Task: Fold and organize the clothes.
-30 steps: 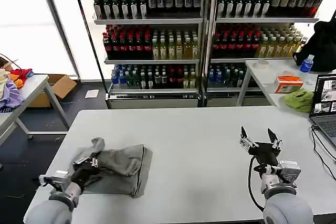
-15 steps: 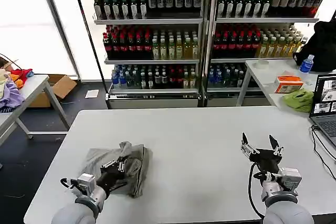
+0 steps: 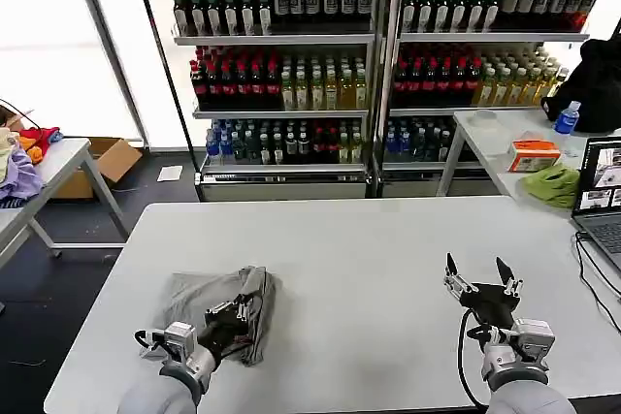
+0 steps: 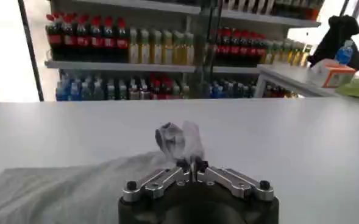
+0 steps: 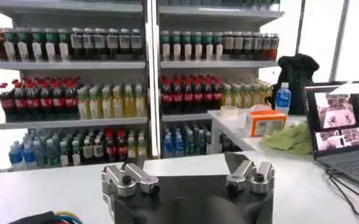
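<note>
One of the clothes, a light grey shirt (image 3: 194, 296), lies bunched on the near left part of the white table (image 3: 359, 239). My left gripper (image 3: 236, 312) is over the shirt's right side, shut on a raised fold of the grey cloth. In the left wrist view that gripper (image 4: 191, 164) pinches a tuft of the shirt (image 4: 57, 189) standing up above the fingertips. My right gripper (image 3: 475, 269) stands open over the near right of the table with nothing between its fingers. The right wrist view shows that gripper (image 5: 188, 164) spread wide above bare tabletop.
Behind the table stand shelves of bottles (image 3: 291, 65). A side table at the right holds a laptop (image 3: 602, 191), a lime-green cloth (image 3: 553, 184), an orange box (image 3: 532, 155) and a blue bottle (image 3: 567, 118). A table with coloured fabrics (image 3: 19, 167) stands at the far left.
My left gripper has carried the fold of the shirt rightward across the garment, doubling it over into a narrower bundle. The right gripper has barely shifted.
</note>
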Robot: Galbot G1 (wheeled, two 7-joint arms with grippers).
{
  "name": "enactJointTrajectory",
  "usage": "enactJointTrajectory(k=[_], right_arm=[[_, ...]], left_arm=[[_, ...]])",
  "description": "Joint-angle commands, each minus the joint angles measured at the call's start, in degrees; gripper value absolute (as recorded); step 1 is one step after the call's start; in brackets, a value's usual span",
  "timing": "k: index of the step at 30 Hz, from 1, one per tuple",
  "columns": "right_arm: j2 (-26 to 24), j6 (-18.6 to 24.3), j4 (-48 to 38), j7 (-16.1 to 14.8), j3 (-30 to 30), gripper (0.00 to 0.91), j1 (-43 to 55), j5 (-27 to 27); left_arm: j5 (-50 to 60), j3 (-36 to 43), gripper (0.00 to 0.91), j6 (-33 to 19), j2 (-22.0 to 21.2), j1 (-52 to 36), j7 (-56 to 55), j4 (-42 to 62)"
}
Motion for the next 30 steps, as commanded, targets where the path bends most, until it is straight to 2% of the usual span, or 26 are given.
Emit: enactJointTrajectory(k=[1, 5, 7, 11, 14, 17, 22, 30], right_arm=[[0.20, 0.14, -0.28, 0.17, -0.85, 0.907, 0.32, -0.24], [0.03, 0.20, -0.74, 0.24, -1.45, 0.907, 0.54, -0.44], [-0.25, 0.23, -0.97, 0.23, -1.66, 0.907, 0.92, -0.39], [-1.26, 0.05, -0.91, 0.21, -3.13, 0.907, 1.95, -0.41], [-2.19, -0.12, -0.90, 0.15, -4.58, 0.907, 2.81, -0.24], [-2.73, -0.11, -1.23, 0.01, -5.72, 0.907, 3.70, -0.21], [-2.83, 0.00, -2.04, -0.18, -7.22, 0.907, 4.63, -0.15], [-2.89, 0.08, -1.95, -0.20, -7.87, 0.907, 4.74, 0.09]], left_arm=[[-11.81, 5.36, 0.907, -3.83, -2.66, 1.08, 2.11, -0.80], [-19.34, 5.62, 0.907, -4.12, -4.31, 0.65, 1.29, -5.08], [-22.38, 3.31, 0.907, -4.76, -4.56, -0.12, 0.45, -7.93], [-21.87, -3.97, 0.907, -5.15, -1.41, -1.77, -4.04, -9.40], [-15.63, -11.09, 0.907, -4.74, 3.40, -0.36, -4.39, -6.96], [-14.49, -15.87, 0.907, -3.92, 6.33, 2.79, -4.02, -4.94], [-9.63, -19.44, 0.907, -3.95, 6.94, 6.50, -0.93, -1.54], [-1.15, -19.30, 0.907, -4.82, 7.18, 7.06, 2.13, 4.12]])
